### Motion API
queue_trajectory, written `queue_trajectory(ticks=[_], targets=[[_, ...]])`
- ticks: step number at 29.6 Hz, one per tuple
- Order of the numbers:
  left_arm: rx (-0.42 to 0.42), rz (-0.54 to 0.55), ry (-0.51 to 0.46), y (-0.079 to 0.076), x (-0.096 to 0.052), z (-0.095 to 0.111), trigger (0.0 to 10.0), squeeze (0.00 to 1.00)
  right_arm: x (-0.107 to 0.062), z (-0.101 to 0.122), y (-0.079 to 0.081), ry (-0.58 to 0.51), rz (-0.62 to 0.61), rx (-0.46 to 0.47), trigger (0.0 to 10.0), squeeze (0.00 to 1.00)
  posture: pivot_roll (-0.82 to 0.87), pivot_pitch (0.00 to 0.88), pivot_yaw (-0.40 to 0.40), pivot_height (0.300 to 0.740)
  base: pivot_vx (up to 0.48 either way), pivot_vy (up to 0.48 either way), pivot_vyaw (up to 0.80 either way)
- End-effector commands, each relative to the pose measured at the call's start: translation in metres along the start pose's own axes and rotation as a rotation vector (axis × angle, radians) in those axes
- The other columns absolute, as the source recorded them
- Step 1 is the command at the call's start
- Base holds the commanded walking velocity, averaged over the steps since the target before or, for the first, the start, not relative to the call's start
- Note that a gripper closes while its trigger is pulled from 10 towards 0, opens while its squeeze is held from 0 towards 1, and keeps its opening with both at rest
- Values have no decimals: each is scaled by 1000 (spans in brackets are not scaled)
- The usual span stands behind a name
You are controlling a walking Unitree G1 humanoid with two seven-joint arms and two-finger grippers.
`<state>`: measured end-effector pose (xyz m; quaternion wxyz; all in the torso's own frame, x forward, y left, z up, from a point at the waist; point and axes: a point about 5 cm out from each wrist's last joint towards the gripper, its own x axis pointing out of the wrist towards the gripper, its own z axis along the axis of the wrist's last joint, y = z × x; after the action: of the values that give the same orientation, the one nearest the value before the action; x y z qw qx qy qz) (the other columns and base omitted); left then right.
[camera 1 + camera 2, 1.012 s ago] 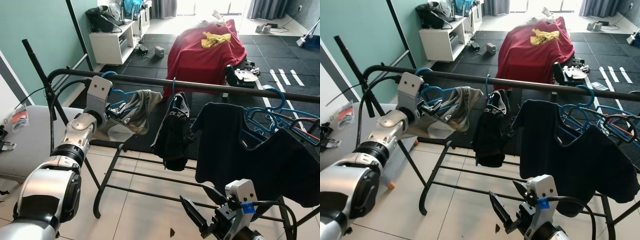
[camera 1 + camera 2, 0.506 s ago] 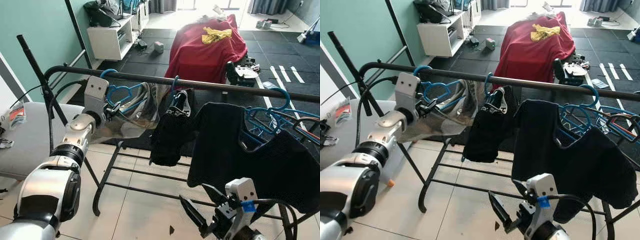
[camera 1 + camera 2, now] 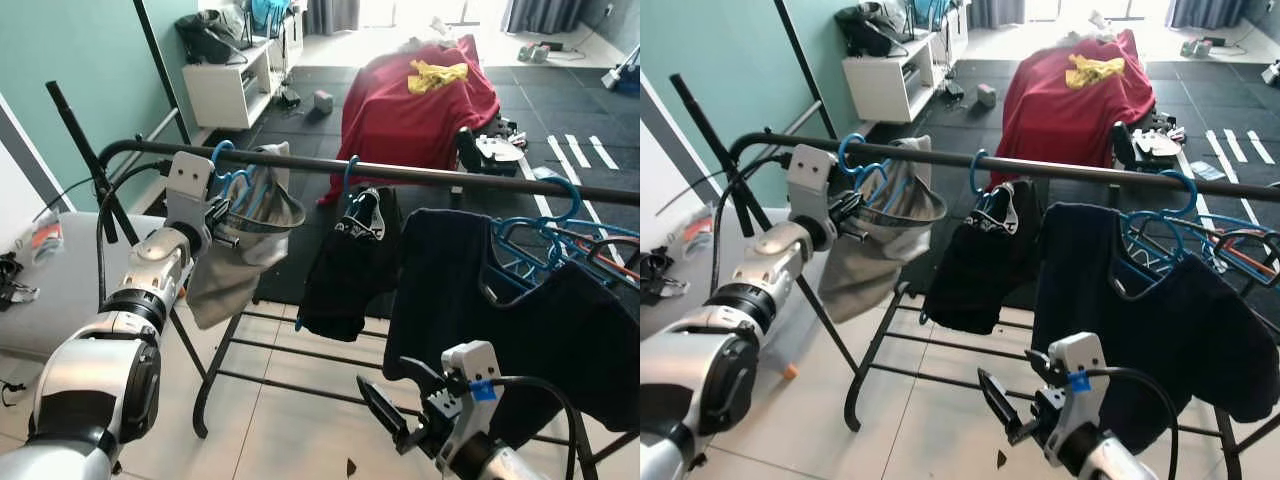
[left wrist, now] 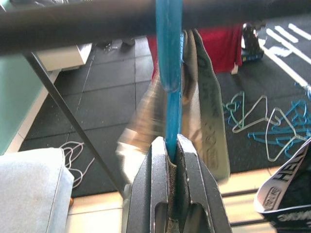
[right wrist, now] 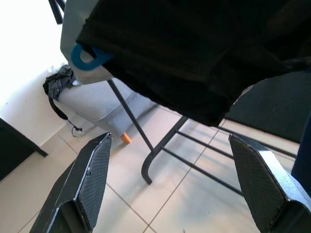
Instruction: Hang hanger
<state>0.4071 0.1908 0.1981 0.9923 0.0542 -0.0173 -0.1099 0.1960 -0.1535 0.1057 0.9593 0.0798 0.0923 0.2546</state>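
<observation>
Half a second ago the blue hanger (image 3: 232,176) was already up at the rack's top rail (image 3: 420,172) with the top of its hook above the bar, and the left eye view now has the hook over the rail near its left end, and the grey garment (image 3: 237,240) on it has swung from a sideways billow to hang down. The left gripper (image 3: 214,214) is shut tight on the hanger just under the rail. To the right along the rail hang a black garment (image 3: 350,265) on its own blue hanger and a dark navy shirt (image 3: 480,300), with more blue hangers bunched toward the right end.

From the right eye view, the same hook (image 3: 849,153) sits over the bar, so I judge the hanging itself done and only the release left. The right gripper (image 3: 1015,405) hovers low before the rack, fingers spread and empty.

Along the left wrist view, both black fingers (image 4: 158,184) pinch the blue hanger (image 4: 169,73), which runs straight up to curl over the rail (image 4: 73,22); the garment (image 4: 204,121) is blurred, likely swinging.

Through the right wrist view, two wide-apart fingers (image 5: 90,174) frame tiled floor and a rack leg (image 5: 133,131).
</observation>
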Motion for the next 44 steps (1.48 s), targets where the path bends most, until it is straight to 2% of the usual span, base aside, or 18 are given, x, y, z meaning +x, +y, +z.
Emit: queue_trajectory(ticks=[1,13,18,21,24,26,28,31,36,38,41,44], targets=[[-8,21,-10,13,-5,1,0,0,2,-3,-2,-1,-12,2,10000,0,-207,24,84,740,0,0,0],[-17,0,-85,18,-8,8,0,0,15,-4,-14,-17,-25,14,10000,0,-168,0,87,740,0,0,0],[-7,-8,-90,21,-15,-2,0,0,19,-5,-17,-15,-20,18,10000,0,-156,0,82,740,0,0,0],[-6,-1,-78,28,-24,-12,0,0,20,-6,-18,-15,-19,20,10000,0,-149,0,80,740,0,0,0],[-6,-1,-78,28,-24,-12,0,0,20,-6,-18,-15,-19,20,10000,0,-149,0,80,740,0,0,0],[-15,17,-77,43,-37,-20,0,0,20,-7,-21,-13,-15,23,10000,0,-130,0,70,740,0,0,0],[-15,17,-77,43,-37,-20,0,0,20,-7,-21,-13,-15,23,10000,0,-130,0,70,740,0,0,0],[-18,20,-85,51,-45,-23,0,0,21,-8,-22,-11,-8,26,10000,0,-125,0,67,740,0,0,0],[-8,-26,-75,48,-49,-28,0,0,22,-9,-23,-5,-4,25,10000,0,-126,0,65,740,0,0,0],[5,-94,-40,47,-55,-37,0,0,22,-9,-24,-3,-4,23,10000,0,-133,0,68,740,0,0,0],[16,-125,-14,49,-60,-42,0,0,22,-9,-24,-4,-6,22,10000,0,-133,0,68,740,0,0,0],[87,-296,104,61,-84,-55,0,0,20,-7,-26,-22,-5,36,10000,0,-132,0,62,740,0,0,0]])
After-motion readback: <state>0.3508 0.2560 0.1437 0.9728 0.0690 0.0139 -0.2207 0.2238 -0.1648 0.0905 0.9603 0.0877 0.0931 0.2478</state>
